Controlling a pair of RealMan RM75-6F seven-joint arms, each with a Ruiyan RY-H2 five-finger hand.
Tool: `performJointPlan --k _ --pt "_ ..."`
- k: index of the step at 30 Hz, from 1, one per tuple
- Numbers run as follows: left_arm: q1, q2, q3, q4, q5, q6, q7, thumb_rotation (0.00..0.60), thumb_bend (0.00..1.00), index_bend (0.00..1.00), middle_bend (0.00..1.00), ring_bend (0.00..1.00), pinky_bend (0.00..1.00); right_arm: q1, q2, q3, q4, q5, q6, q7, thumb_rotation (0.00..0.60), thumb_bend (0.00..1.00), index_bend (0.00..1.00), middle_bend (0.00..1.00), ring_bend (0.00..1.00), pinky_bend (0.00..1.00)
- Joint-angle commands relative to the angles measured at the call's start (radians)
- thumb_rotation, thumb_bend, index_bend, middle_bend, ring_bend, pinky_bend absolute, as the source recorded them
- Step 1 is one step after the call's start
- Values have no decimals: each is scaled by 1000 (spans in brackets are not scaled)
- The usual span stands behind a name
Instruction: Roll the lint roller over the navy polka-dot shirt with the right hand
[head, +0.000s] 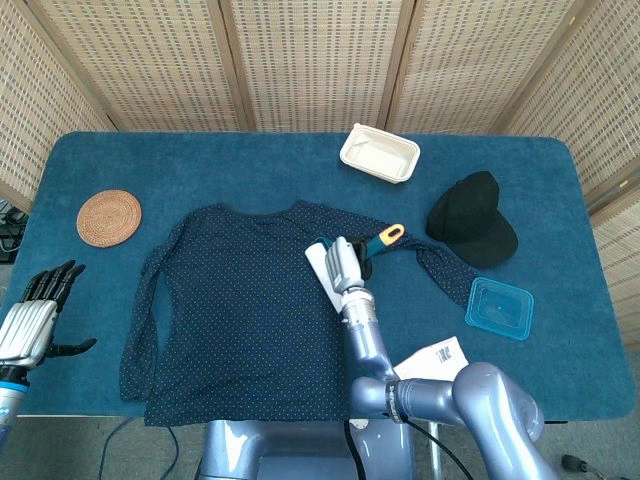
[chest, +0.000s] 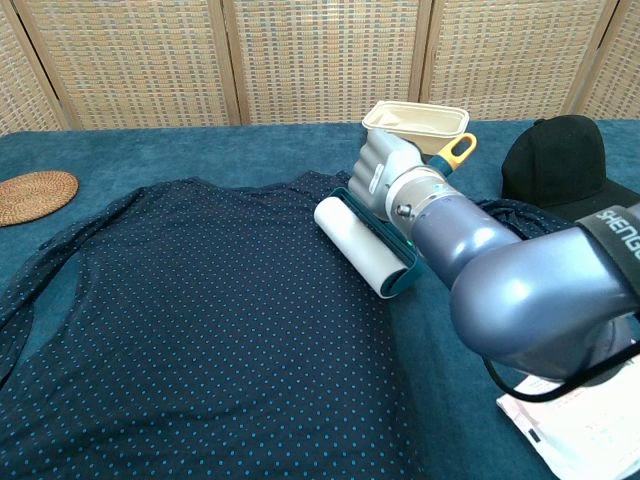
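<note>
The navy polka-dot shirt (head: 240, 300) (chest: 190, 330) lies spread flat on the blue table. My right hand (head: 343, 262) (chest: 385, 172) grips the lint roller's teal handle, whose yellow loop end (head: 391, 233) (chest: 453, 152) points to the far right. The white roller head (head: 320, 268) (chest: 355, 245) rests on the shirt's right side, near its right sleeve. At the near left edge of the head view, my left hand (head: 32, 315) hangs off the shirt with its fingers spread and nothing in it.
A woven round coaster (head: 109, 217) (chest: 35, 195) lies at the far left. Behind the shirt stands a cream tray (head: 379, 153) (chest: 415, 123), with a black cap (head: 473, 220) (chest: 560, 160) to its right. A teal lid (head: 499, 308) and a paper sheet (head: 430, 362) lie near right.
</note>
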Motion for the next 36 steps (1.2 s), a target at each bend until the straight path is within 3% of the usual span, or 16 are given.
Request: performJointPlan --k 1,8,17,36 --pt "0 0 0 1 -1 0 -1 600 0 0 0 0 0 19 -29 8 -11 -11 1 -23 600 871 727 1000 1000 1000" --pt "0 0 -2 7 -5 -3 -8 600 0 0 0 0 0 47 -72 25 -39 -38 -1 -39 600 869 728 1000 1000 1000" --pt "-1 -2 -1 9 -5 -4 -6 600 0 0 0 0 0 47 -84 8 -70 -56 8 -67 600 868 727 1000 1000 1000" --pt "1 -5 2 4 -1 2 8 600 0 0 0 0 0 -23 13 -35 -1 -45 83 -164 600 859 723 1000 1000 1000"
